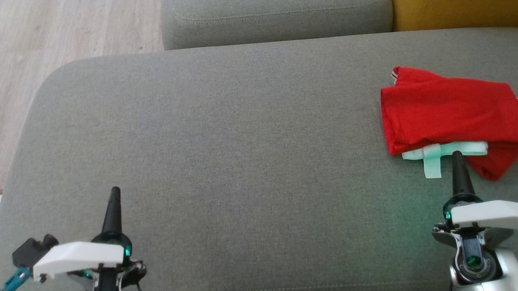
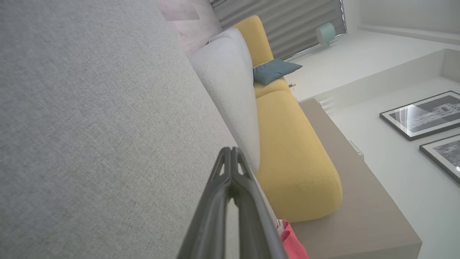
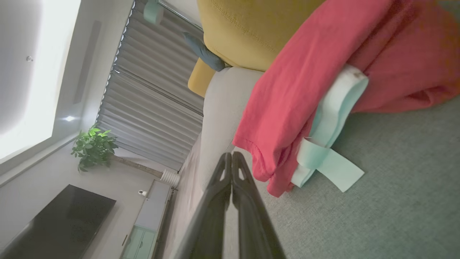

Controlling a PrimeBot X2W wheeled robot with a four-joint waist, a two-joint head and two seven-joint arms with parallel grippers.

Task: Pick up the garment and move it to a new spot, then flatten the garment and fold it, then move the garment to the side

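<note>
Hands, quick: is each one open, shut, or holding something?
Left hand: shut, empty.
Right hand: shut, empty, tip near the red garment.

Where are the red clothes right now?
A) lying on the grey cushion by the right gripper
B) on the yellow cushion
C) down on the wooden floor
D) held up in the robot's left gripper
A: the red garment lies loosely folded on the grey cushion, just in front of the right gripper, which is shut and holds nothing.

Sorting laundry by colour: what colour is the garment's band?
Band pale mint, garment red; clearest in right wrist view.
</note>
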